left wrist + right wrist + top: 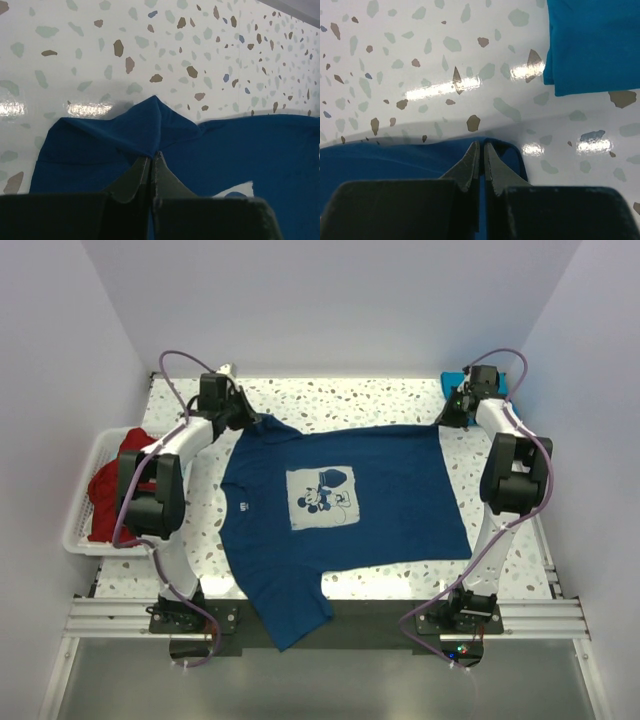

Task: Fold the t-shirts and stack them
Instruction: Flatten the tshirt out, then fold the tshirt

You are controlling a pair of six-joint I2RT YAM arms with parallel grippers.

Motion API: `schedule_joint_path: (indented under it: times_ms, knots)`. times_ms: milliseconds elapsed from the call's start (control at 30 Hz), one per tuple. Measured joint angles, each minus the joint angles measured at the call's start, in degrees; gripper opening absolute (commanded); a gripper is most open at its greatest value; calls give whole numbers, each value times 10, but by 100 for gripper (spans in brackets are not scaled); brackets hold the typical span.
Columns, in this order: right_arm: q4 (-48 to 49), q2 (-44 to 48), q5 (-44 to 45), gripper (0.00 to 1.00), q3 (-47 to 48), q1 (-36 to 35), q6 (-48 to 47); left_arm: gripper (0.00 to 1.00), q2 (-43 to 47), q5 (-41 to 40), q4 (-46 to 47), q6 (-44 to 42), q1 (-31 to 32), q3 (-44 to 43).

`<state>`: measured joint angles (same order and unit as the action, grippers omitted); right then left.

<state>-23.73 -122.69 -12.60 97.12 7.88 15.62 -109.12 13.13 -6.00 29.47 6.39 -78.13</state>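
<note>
A navy blue t-shirt (390, 480) with a pale square cartoon print (322, 498) lies spread flat on the speckled table, collar to the left and hem to the right. My left gripper (250, 418) is shut on its far sleeve, the cloth bunched into a peak at the tips (151, 156). At the far right, my right gripper (445, 420) is shut on the far hem corner (481, 145). The near sleeve (290, 615) hangs over the table's front edge. A folded turquoise-blue t-shirt (592, 45) lies at the back right corner (508, 382).
A white slatted basket (82, 530) stands on the table's left side with a crumpled red t-shirt (108, 495) in it. White walls close in the back and both sides. Both arm bases stand on the rail at the near edge.
</note>
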Motion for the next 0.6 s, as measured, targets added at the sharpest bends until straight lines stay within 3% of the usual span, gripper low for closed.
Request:
schedule_joint_path:
  times_ms: [600]
  knots:
    - [-64,60,43,0,-53,2,4,0,158,8,-112,25,0,43]
